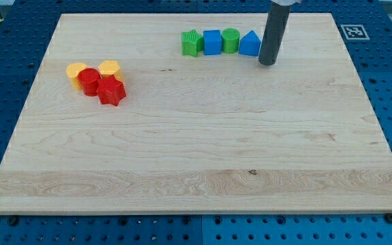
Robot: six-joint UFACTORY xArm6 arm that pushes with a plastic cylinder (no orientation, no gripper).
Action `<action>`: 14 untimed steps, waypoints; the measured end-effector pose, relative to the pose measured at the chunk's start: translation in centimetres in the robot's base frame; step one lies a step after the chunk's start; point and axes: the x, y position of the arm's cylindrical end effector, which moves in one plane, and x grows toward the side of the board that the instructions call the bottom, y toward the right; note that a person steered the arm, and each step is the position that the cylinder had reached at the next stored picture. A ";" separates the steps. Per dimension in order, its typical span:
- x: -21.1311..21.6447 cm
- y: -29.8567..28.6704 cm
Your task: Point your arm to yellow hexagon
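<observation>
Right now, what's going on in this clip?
A single arm with a rod is working over a wooden board. My tip sits at the view's top right, just right of the blue triangular block that ends a row of green and blue blocks. The yellow hexagon I am meant to point at lies far to the view's left, clustered with red blocks, untouched.

No words, brands or numbers can be read anywhere in the camera view. The only sign is a black-and-white square marker (352, 31), patterned like a fiducial tag, printed on a white patch at the board's (196, 156) corner toward the view's top right; its pattern cannot be decoded. The blocks on the board carry no lettering
</observation>
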 end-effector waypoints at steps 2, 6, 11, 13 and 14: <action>-0.2 -1.3; 4.1 -2.0; 4.8 -17.1; -2.4 -24.6; -4.6 -26.5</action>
